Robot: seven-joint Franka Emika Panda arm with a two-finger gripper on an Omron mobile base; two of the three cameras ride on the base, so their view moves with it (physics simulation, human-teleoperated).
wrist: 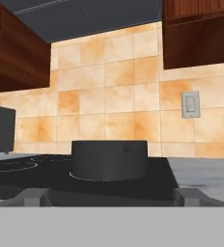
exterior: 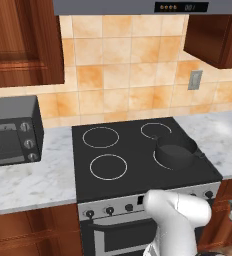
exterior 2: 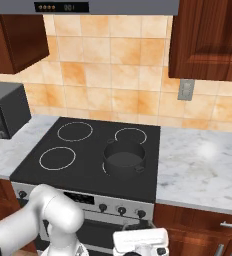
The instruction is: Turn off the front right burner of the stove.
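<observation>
The stove (exterior: 133, 150) (exterior 2: 88, 167) has a black glass top with four white rings. A dark round pot (exterior: 175, 152) (exterior 2: 124, 159) (wrist: 109, 159) covers most of the front right burner (exterior: 156, 159) (exterior 2: 104, 170) (wrist: 81, 177), leaving only an arc of its ring in sight. Small black knobs (exterior: 208, 194) (exterior 2: 121, 210) sit on the silver front panel. My gripper (wrist: 111, 197) is open and holds nothing. It hangs low in front of the panel, level with the cooktop edge and facing the pot. Its white hand (exterior 2: 140, 242) sits just below the right-hand knobs.
A grey-black countertop oven (exterior: 13, 132) (exterior 2: 3, 117) stands on the marble counter (exterior: 33, 182) left of the stove. More counter (exterior 2: 198, 160) runs to the right. A wall outlet (exterior: 195, 80) (wrist: 190, 104), a hood and wooden cabinets (exterior 2: 208, 40) are above.
</observation>
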